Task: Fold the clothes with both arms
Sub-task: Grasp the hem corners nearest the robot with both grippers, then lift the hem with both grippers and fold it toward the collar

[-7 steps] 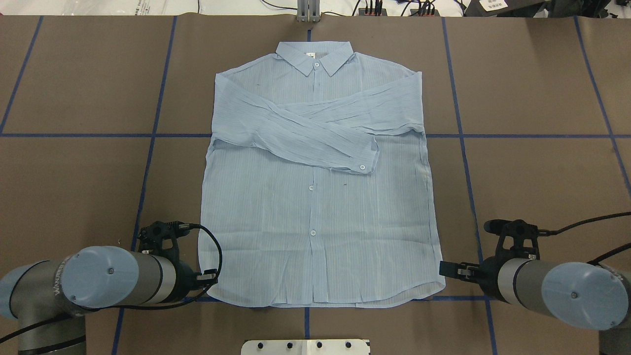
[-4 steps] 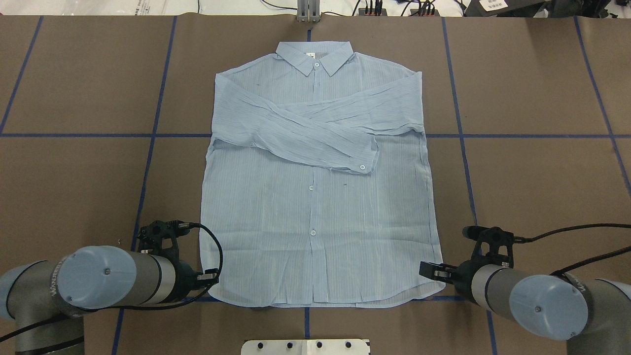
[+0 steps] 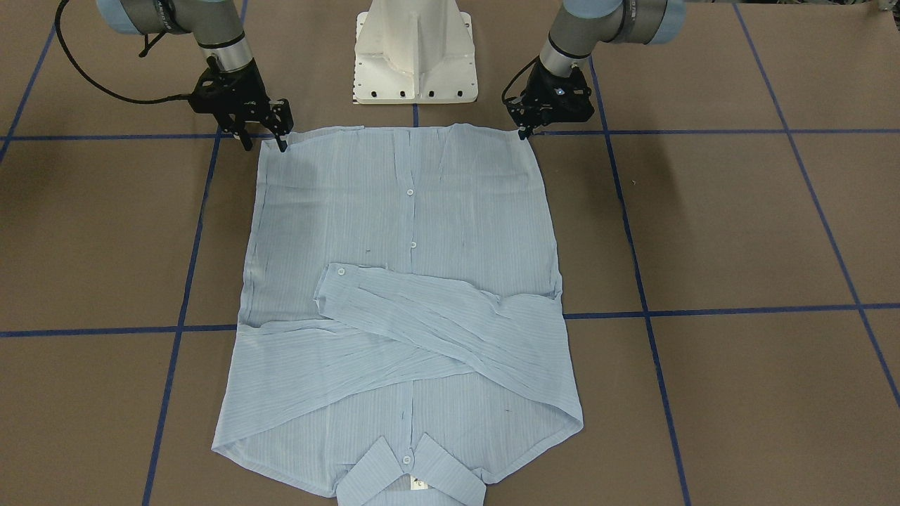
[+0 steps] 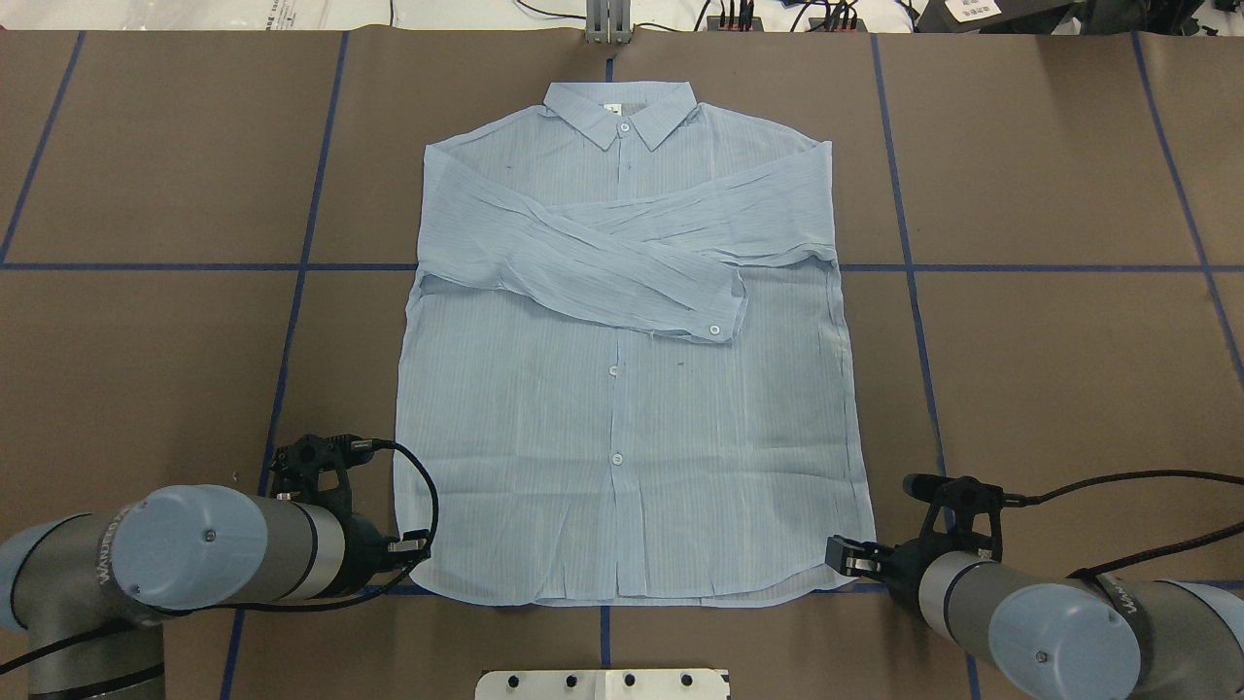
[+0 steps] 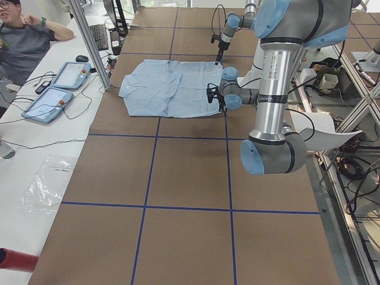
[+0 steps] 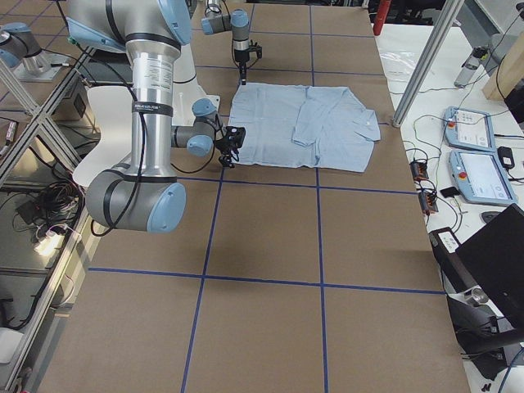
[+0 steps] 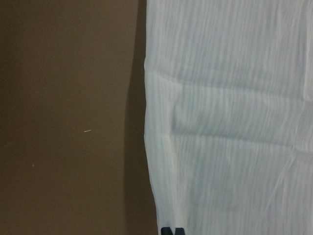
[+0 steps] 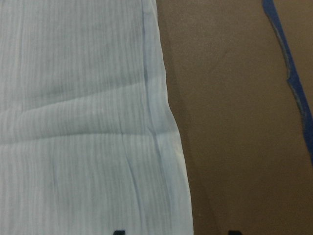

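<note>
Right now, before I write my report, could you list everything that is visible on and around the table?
shirt: one, pale blue, flat on the table, sleeves crossed over the chest.
table: one, brown with a blue tape grid.
pedestal base: one, white, between the arms.
tablets: two, blue-grey, on the side bench.
person: one, seated at that bench.
left gripper: one, black, shut on the shirt's hem corner.
right gripper: one, black, open over the other hem corner.
</note>
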Available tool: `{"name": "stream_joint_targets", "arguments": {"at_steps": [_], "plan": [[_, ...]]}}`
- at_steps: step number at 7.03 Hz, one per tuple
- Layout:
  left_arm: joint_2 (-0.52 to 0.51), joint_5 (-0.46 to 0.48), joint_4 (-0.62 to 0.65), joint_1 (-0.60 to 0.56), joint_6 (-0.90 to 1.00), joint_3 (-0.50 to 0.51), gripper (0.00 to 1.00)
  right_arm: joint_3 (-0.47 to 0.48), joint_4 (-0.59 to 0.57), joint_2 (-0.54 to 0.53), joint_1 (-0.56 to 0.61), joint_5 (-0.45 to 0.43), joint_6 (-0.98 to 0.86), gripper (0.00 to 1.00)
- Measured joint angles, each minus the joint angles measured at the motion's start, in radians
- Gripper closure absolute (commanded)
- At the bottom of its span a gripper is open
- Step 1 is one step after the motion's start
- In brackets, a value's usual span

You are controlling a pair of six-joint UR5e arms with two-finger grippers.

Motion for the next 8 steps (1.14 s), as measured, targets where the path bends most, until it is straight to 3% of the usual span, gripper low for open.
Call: {"name": "stream_joint_targets", "arguments": {"at_steps": [1,5,8], "plan": [[0.0,0.0,0.0,0.0,0.0,0.0,1.0,0.0,-0.001,0.0,-0.008,-0.009,0.005,1.0],[0.001,0.0,0.0,0.001,0.0,0.0,1.0,0.007,-0.014,-0.002,-0.009,-0.011,0.007,1.0],[0.008,-0.018,0.01,0.0,0.006,-0.044,1.0,0.144,-0.197,-0.002,-0.006,0.055,0.007,1.0]]}}
